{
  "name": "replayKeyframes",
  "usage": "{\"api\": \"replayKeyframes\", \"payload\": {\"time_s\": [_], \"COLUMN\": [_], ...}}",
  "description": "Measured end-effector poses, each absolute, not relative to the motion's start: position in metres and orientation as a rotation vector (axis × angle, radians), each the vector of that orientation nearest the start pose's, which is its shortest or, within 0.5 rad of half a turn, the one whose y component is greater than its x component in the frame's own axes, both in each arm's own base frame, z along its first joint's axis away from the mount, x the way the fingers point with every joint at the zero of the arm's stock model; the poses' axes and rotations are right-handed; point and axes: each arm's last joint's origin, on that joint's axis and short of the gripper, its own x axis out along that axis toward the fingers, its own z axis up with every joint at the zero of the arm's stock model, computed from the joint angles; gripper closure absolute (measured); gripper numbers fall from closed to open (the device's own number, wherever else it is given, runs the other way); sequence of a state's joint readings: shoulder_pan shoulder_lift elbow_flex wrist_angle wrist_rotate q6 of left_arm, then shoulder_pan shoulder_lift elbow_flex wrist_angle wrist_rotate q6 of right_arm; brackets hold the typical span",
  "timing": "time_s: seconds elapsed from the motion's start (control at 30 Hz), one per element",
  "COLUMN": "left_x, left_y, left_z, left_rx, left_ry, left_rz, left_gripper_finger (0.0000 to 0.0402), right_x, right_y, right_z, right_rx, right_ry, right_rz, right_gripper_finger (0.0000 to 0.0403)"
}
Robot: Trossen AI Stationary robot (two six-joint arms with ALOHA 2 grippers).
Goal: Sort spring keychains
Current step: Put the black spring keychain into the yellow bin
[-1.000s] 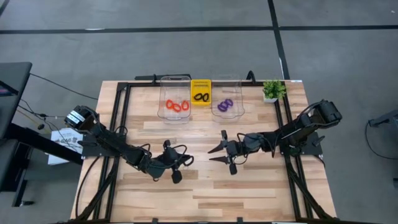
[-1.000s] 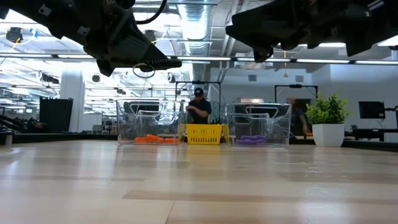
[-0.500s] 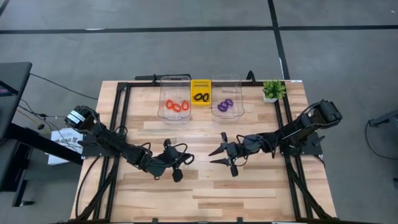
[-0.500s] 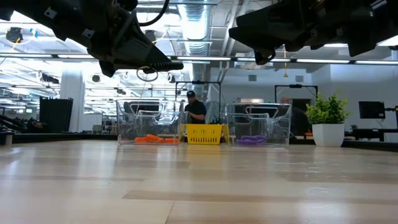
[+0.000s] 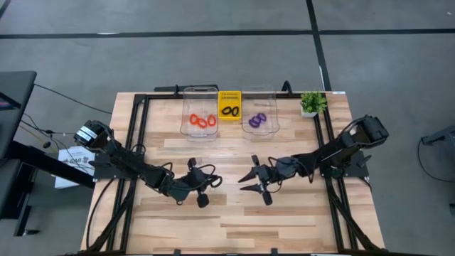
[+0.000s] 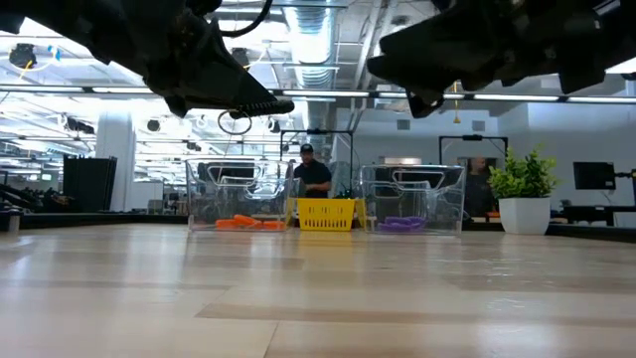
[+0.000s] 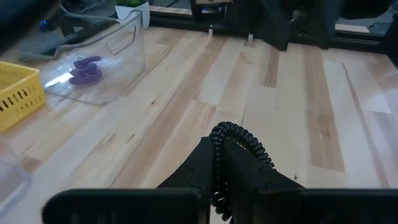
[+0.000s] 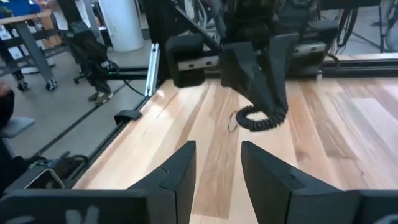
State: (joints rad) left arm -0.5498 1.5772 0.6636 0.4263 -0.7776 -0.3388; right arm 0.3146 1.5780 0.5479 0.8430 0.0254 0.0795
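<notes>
Black spring keychain (image 7: pixel 239 140): small coiled plastic loop, judged light, springy, apt to twist or slip; best pinched across the coil, as now. Clamped in the left gripper (image 5: pixel 207 182), held above the table (image 5: pixel 298 220), well short of the yellow basket (image 5: pixel 229 104). Sorted keychains: orange ones (image 5: pixel 202 121) in the clear bin left of the basket, purple ones (image 5: pixel 257 120) in the bin on its right. Right gripper (image 5: pixel 247 178): fingers apart, empty, facing the left gripper.

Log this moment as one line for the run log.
left gripper: shut on black spring keychain, above table | right gripper: open, empty | yellow basket: two black keychains
</notes>
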Motion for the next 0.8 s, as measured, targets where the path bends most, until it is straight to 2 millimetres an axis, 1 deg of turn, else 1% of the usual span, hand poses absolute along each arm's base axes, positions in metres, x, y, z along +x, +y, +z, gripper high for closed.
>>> {"api": "replayKeyframes", "payload": {"time_s": [0.07,0.2,0.3,0.43,0.57,0.63,0.8], "left_x": [0.264,0.266,0.266,0.265,0.265,0.265,0.265], "left_y": [-0.137,-0.135,-0.135,-0.135,-0.135,-0.135,-0.135], "left_z": [0.169,0.17,0.17,0.169,0.169,0.169,0.169], "left_rx": [-0.01,0.037,0.074,0.102,0.11,0.112,0.113], "left_ry": [0.342,0.342,0.348,0.355,0.357,0.358,0.358], "left_rz": [0.283,0.28,0.274,0.269,0.265,0.264,0.264], "left_gripper_finger": [0.0377,0.0377,0.0377,0.0377,0.0376,0.0376,0.0376], "right_x": [0.29,0.311,0.326,0.338,0.345,0.347,0.35], "right_y": [0.094,0.1,0.105,0.105,0.1,0.096,0.086], "right_z": [0.168,0.155,0.156,0.158,0.161,0.159,0.159], "right_rx": [0.047,0.04,0.042,0.046,0.071,0.077,0.106], "right_ry": [0.198,0.237,0.225,0.213,0.235,0.265,0.267], "right_rz": [0.28,0.279,0.28,0.271,0.246,0.23,0.197], "right_gripper_finger": [0.0285,0.0285,0.0285,0.0285,0.0285,0.0285,0.0284]}}
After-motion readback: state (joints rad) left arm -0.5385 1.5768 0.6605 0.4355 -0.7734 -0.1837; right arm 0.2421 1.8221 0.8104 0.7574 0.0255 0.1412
